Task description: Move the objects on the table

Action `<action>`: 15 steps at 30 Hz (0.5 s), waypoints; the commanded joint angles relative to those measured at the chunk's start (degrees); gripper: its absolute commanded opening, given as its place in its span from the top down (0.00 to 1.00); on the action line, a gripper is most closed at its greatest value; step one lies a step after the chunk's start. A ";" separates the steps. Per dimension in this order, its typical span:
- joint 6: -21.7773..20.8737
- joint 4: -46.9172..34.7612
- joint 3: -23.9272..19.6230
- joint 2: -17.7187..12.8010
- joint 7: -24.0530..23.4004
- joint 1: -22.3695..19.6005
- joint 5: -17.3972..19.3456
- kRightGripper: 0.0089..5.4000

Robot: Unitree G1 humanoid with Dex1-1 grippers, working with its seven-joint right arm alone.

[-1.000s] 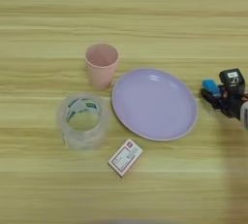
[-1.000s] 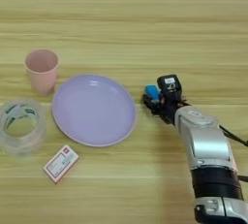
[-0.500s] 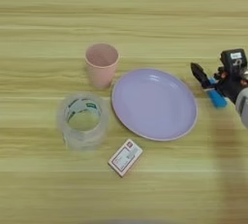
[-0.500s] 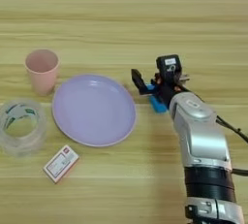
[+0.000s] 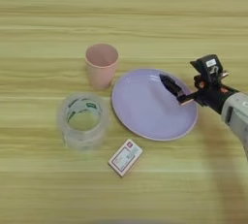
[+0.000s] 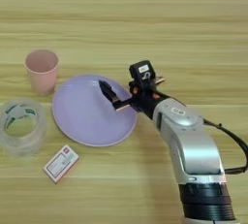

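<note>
Pale yellowish planks with horizontal grain make up the surface point(image 5: 43, 5), which fills both views. Nearest the bottom edge lies the small white-and-red flat box point(image 5: 125, 157), flat on the wood just below the plate's near rim. To its left and a little further back stands a clear roll of tape point(image 5: 83, 120), close beside the plate but apart from it. The round lavender plate point(image 5: 145, 111) sits in the middle. The silver forearm point(image 6: 189, 145) reaches in from the bottom right, and the end effector point(image 6: 112, 97) hangs over the plate's right part; its black fingers are spread wide. The blue block does not show in either view. Furthest back, the pink plastic cup point(image 5: 101, 64) stands upright, just beyond the plate's left rim.
</note>
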 commanded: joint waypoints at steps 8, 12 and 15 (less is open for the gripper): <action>-0.10 -3.27 4.98 -1.12 2.02 -1.30 -0.45 0.00; 0.48 -1.95 6.59 -0.79 2.28 -1.45 -0.78 0.00; 1.88 -0.77 7.26 -0.41 2.18 -1.89 -0.75 0.00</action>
